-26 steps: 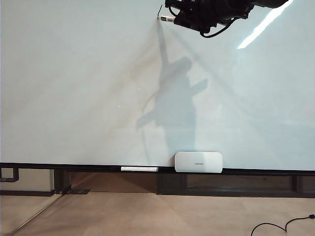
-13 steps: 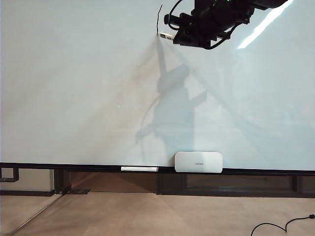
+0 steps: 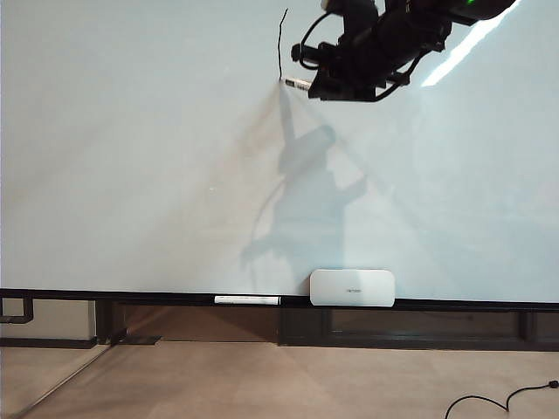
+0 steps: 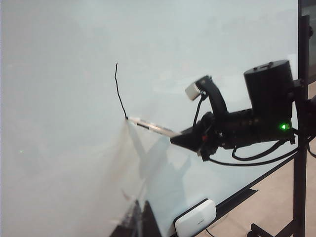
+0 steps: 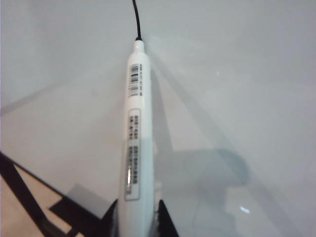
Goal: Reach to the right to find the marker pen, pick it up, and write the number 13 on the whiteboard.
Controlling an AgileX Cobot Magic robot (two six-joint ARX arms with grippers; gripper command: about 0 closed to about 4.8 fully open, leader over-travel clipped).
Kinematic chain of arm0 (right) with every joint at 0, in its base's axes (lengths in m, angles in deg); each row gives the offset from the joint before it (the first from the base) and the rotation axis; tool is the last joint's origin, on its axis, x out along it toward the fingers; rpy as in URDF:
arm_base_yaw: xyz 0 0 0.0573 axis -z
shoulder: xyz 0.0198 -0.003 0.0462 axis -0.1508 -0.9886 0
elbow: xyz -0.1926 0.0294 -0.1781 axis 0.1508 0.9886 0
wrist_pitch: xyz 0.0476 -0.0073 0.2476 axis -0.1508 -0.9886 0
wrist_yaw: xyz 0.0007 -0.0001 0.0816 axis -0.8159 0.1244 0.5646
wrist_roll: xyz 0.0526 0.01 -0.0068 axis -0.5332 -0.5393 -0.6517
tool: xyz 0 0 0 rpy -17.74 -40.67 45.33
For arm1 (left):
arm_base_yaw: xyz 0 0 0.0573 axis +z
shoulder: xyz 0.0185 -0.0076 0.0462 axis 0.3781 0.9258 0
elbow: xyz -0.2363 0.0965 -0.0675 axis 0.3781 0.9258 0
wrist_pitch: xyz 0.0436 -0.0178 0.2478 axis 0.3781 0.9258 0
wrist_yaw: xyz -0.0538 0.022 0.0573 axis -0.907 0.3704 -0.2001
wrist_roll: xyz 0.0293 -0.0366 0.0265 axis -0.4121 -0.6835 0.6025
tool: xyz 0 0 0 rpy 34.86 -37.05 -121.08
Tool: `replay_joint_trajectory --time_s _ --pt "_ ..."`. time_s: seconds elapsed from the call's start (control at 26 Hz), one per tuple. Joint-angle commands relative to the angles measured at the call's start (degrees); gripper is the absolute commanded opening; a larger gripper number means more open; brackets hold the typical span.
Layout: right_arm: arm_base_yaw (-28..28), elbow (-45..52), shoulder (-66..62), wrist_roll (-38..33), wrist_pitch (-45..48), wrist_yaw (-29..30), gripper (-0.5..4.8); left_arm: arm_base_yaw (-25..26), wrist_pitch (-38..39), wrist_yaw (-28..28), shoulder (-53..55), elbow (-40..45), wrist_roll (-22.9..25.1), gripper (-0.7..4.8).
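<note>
we are seeing the right hand (image 3: 307,85) at one o'clock clamping the pen (image 5: 135,133), tip touching the whiteboard (image 3: 131,157) below a black stroke (image 3: 279,44); the left hand is showing nowhere.

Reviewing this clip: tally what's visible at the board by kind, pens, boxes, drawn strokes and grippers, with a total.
Marker pens: 2, one in the right gripper with its tip on the whiteboard, held marker pen, one lying on the lower rail
White boxes: 1, white box on the rail
Drawn black strokes: 1, black stroke
Grippers in view: 1
Total: 5

Right pincer (image 5: 137,217) clamped and raised high; left pincer out of sight.
</note>
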Motion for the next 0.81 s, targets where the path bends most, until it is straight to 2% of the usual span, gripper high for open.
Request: replay_joint_trajectory --time_s 0.04,0.35,0.65,0.81 --pt "0.3 -0.1 -0.4 -0.5 -0.8 -2.3 -0.06 0.0 -0.7 0.0 -0.5 -0.3 0.0 -0.06" --pt "0.2 1.1 1.0 -0.5 -0.6 -2.6 -0.06 0.0 -0.4 0.0 -0.7 -0.3 -0.4 -0.06" --pt "0.1 11.1 11.3 -0.8 2.8 -3.2 -0.06 0.0 1.3 -0.1 -2.7 -0.4 -0.4 -0.06" --pt "-1.8 14.8 16.4 -0.8 6.6 -3.2 -0.06 0.0 1.9 -0.1 -3.0 -0.4 -0.8 -0.06"
